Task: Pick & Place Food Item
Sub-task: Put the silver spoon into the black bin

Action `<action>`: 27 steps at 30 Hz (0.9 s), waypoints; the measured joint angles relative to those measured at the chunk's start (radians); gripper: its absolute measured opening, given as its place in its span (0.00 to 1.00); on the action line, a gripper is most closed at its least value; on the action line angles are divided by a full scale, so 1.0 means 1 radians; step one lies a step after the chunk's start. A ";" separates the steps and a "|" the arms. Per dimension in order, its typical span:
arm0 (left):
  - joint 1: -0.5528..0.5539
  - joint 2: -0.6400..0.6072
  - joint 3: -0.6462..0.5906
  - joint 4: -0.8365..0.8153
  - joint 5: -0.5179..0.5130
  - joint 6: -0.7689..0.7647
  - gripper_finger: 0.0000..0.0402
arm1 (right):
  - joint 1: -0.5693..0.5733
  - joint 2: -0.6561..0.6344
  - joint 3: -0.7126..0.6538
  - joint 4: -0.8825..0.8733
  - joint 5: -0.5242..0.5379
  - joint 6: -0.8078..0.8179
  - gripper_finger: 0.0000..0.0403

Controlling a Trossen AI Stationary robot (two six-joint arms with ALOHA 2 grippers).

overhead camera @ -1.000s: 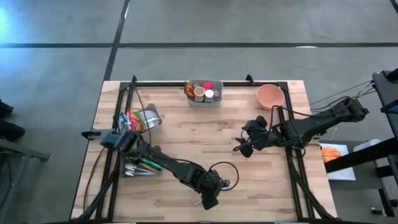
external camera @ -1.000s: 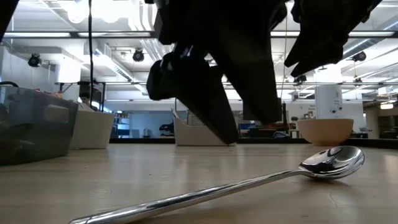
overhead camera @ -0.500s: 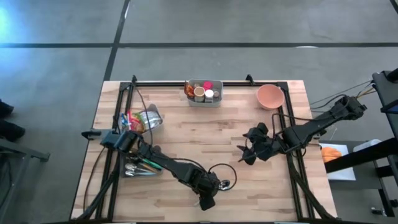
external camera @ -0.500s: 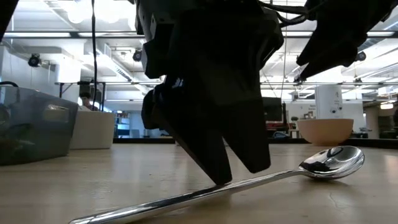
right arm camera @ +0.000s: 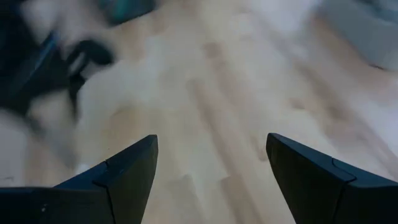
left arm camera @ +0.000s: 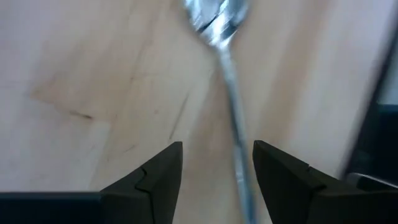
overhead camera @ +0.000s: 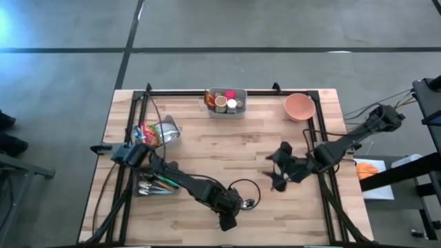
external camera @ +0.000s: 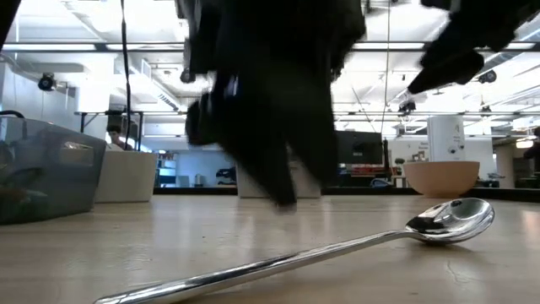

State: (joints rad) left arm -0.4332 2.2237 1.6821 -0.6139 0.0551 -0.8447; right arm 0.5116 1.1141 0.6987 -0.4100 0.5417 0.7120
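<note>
Fingers of my left claw (left arm camera: 216, 171) stand part open astride the spoon (left arm camera: 225, 87) handle near the table's (overhead camera: 207, 148) near edge, holding nothing; they have dropped lower over it since a moment ago. My right claw (overhead camera: 280, 172), wide open and empty, has drifted nearer, right of centre. Judgement: grasp imminent; the pink bowl (overhead camera: 299, 106) waits far right.

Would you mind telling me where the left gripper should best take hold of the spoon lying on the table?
Grip the spoon mid-handle from straight above, jaws across it: it lies flat, the thin handle runs between the open left gripper fingers, and the bowl is wider and rounded.
</note>
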 joint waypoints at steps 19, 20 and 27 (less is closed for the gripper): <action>-0.024 -0.164 -0.001 -0.267 -0.004 0.091 0.50 | 0.080 0.468 0.096 0.383 -0.289 -0.443 0.74; -0.027 -0.169 -0.001 -0.283 -0.016 0.097 0.50 | 0.080 0.499 0.121 0.383 -0.291 -0.461 0.74; -0.051 -0.225 -0.004 -0.307 -0.098 0.140 0.50 | 0.080 0.676 0.312 0.303 -0.392 -0.565 0.74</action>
State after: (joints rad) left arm -0.4838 1.9987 1.6783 -0.9210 -0.0426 -0.7043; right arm 0.5915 1.7904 1.0110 -0.1074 0.1496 0.1465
